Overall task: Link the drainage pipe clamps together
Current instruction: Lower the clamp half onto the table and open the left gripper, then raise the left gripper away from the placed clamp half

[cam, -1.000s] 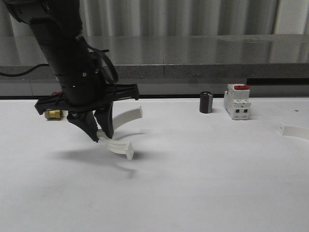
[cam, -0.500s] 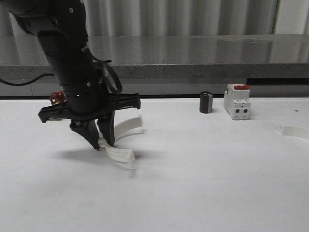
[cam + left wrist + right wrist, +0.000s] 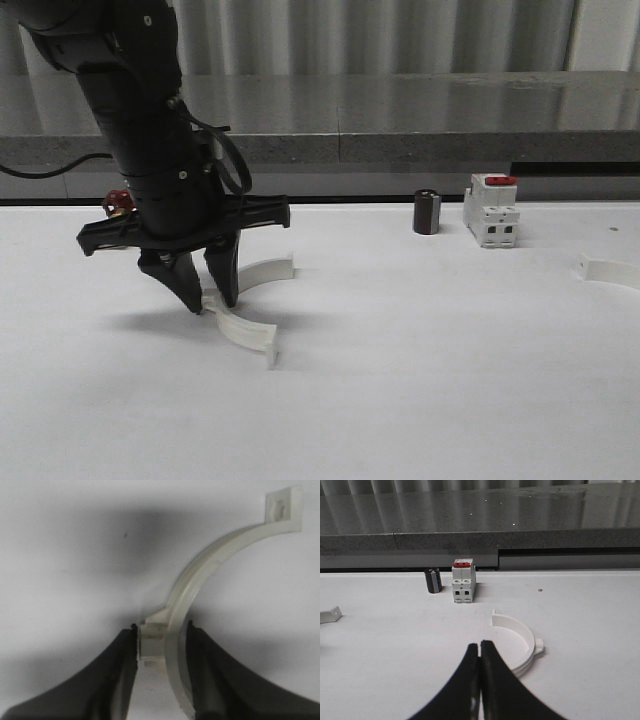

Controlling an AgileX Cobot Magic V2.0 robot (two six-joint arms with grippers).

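The left gripper (image 3: 203,296) is opening around the middle of one white plastic half-ring pipe clamp (image 3: 245,334), low on the white table (image 3: 420,380). The right gripper (image 3: 480,652) is pressed together on nothing, with the second white half-ring clamp (image 3: 520,642) lying at its 1 o'clock. Can't tell whether the first clamp actually touches the tabletop, and the second clamp is cut off at the front view's 3 o'clock edge.

Front view: low, level, facing forward across the white counter (image 3: 450,400), mid-distance. Left wrist view: directly above the counter, very close, looking down past its jaws. Right wrist view: low, near the counter, facing forward. Shared by front and right wrist views: switch (image 3: 491,210) (image 3: 463,581) and dark cylinder (image 3: 427,212) (image 3: 433,580).
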